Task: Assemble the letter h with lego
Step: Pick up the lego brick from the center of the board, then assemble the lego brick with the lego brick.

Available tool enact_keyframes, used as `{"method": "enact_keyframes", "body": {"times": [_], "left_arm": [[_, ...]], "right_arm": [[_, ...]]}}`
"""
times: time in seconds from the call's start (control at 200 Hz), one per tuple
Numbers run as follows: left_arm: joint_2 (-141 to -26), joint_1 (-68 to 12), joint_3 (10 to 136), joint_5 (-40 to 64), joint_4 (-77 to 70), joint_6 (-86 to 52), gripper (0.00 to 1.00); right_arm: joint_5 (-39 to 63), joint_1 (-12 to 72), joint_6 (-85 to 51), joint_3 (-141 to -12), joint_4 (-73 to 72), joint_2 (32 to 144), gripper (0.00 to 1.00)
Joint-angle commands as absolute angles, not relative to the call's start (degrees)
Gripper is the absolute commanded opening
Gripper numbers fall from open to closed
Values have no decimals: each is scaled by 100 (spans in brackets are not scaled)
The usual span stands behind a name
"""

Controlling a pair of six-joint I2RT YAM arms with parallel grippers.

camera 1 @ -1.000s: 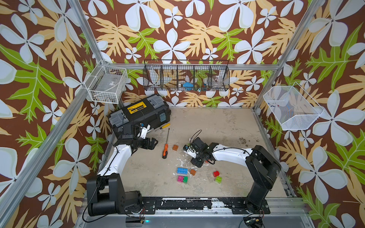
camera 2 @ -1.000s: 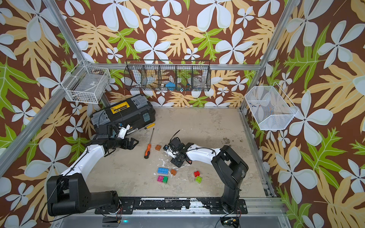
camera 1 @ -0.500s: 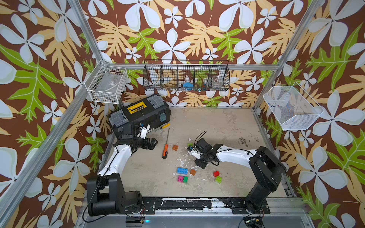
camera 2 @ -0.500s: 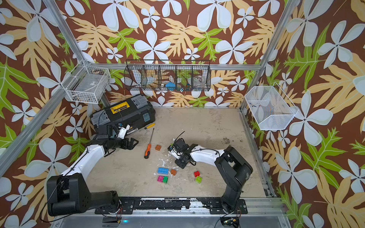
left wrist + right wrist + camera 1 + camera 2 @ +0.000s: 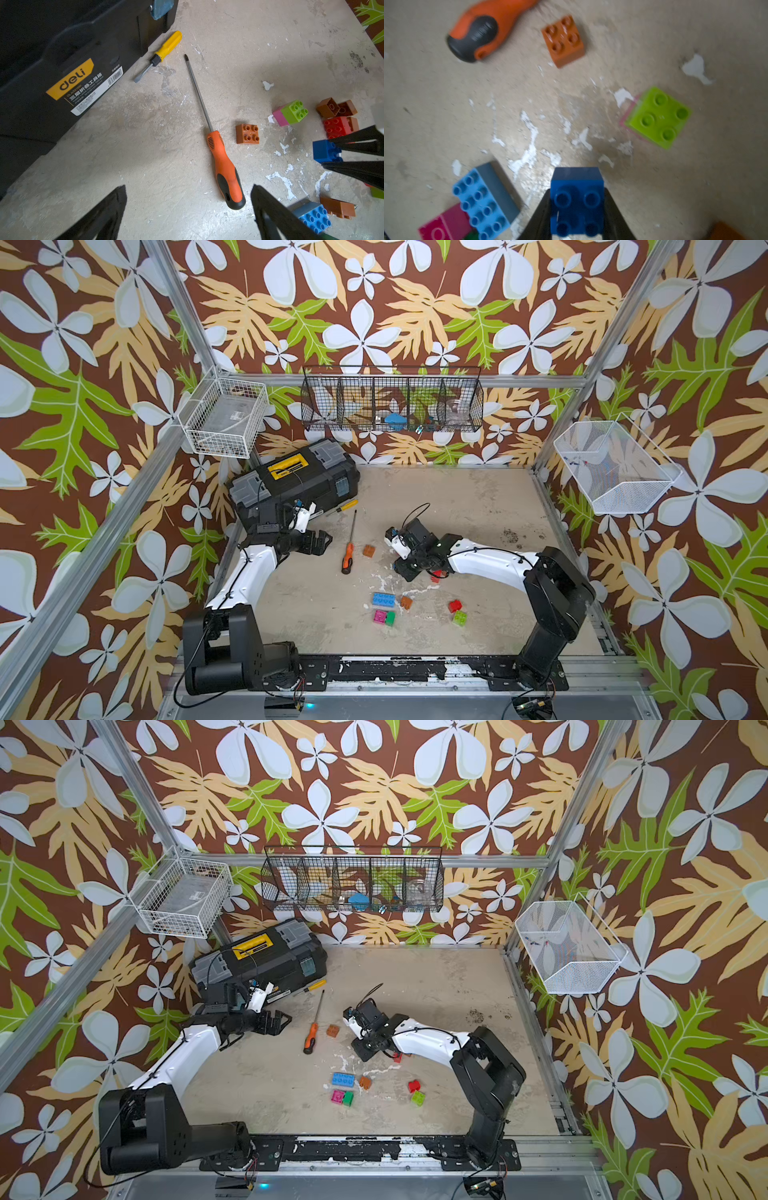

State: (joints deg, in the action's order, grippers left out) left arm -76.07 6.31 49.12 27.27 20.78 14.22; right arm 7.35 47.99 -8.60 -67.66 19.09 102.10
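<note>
The dark blue brick is clenched between the jaws of the right gripper, studs toward the wrist camera, over the middle of the table. No letter h stands yet, only loose lego around it. The fingers reach only partway along its sides, so it could twist or pop free when pressed onto another brick. A skewed press would likely shove the green-on-pink pair aside rather than seat on it. A light blue long brick lies just beside the jaws and may get knocked. Farther off are an orange brick and the orange-handled screwdriver, lying between the arms. The left gripper hangs spread wide and empty near the toolbox.
</note>
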Motion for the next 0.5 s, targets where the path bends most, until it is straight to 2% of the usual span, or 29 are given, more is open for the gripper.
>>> {"method": "enact_keyframes", "body": {"times": [0.0, 0.34, 0.495], "left_arm": [[-7637, 680, 4900, 2744, 2065, 1425, 97], [-7822, 1298, 4914, 2641, 2081, 1286, 98], [-7864, 1448, 4895, 2874, 2132, 1309, 98]], "right_arm": [[809, 5051, -671, -7286, 1621, 10415, 33], [160, 5031, 1335, -9687, 3326, 12084, 33], [259, 4925, 1506, -10278, 3742, 12522, 33]]}}
